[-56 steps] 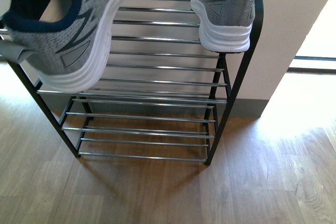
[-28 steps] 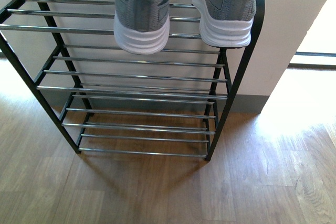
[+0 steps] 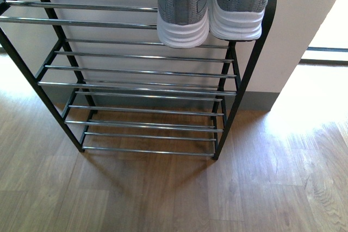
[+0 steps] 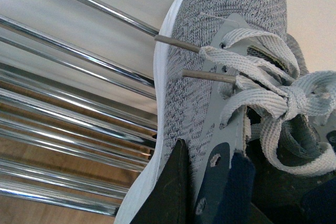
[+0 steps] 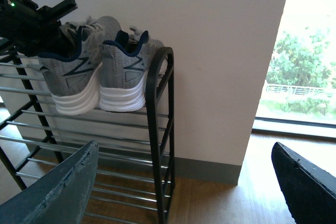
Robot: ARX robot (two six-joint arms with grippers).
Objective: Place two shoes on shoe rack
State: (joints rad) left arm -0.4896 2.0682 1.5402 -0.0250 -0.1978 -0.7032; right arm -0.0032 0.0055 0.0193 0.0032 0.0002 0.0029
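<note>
- Grey knit left shoe (image 3: 182,9) sits on the top tier of the shoe rack (image 3: 109,24), near its right end, with its heel past the front bar. It could tip forward when let go.
- The left gripper (image 4: 207,184) is closed on its side wall, so a careless pull-out may drag it.
- The right shoe (image 3: 239,4), at the right edge, touches it and could be pushed.
- The right gripper (image 5: 181,182) is wide open and empty.

wood floor (image 3: 163,199) | white wall (image 5: 220,51) | grey baseboard (image 5: 210,171) at wall btm | window (image 5: 302,51) w/ green trees outside
</note>
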